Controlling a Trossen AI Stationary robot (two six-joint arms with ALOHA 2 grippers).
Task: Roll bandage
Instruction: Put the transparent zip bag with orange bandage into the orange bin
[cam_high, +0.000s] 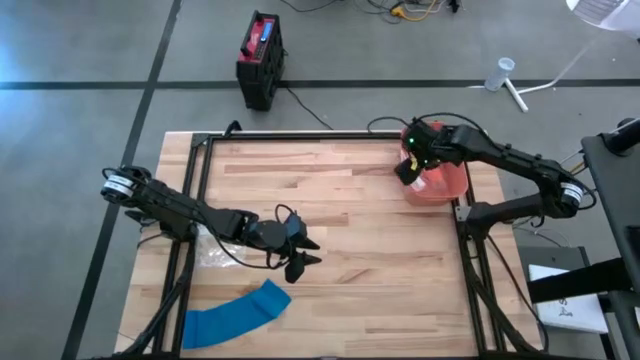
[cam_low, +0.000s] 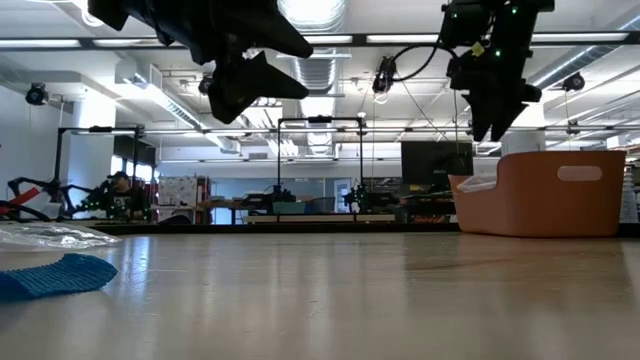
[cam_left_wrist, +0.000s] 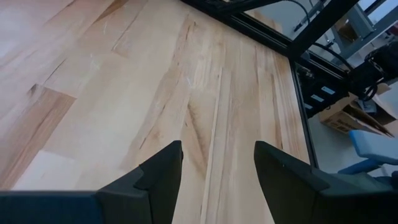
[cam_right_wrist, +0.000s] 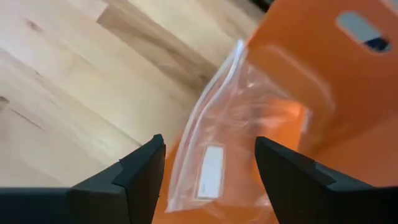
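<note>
- Hovering open and empty, the right hand (cam_right_wrist: 208, 171) hangs over a clear plastic bag (cam_right_wrist: 217, 149) in the smooth orange bin (cam_high: 445, 185).
- Left hand (cam_high: 300, 252), parted and empty, hangs above the pale wood-plank surface (cam_high: 370, 250), near the flat blue woven bandage (cam_high: 235, 315).

Table (cam_high: 340, 200): pale wood planks, smooth satin. Bin (cam_low: 560, 195): matt orange plastic, under right gripper (cam_right_wrist: 208, 180). Bag (cam_right_wrist: 230, 137) in it: clear glossy film. Bandage (cam_high: 235, 315): blue woven cloth, rough-ish.

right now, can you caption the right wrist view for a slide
Open right hand above a clear plastic zip bag lying in the orange plastic bin on the light wooden table.
</note>
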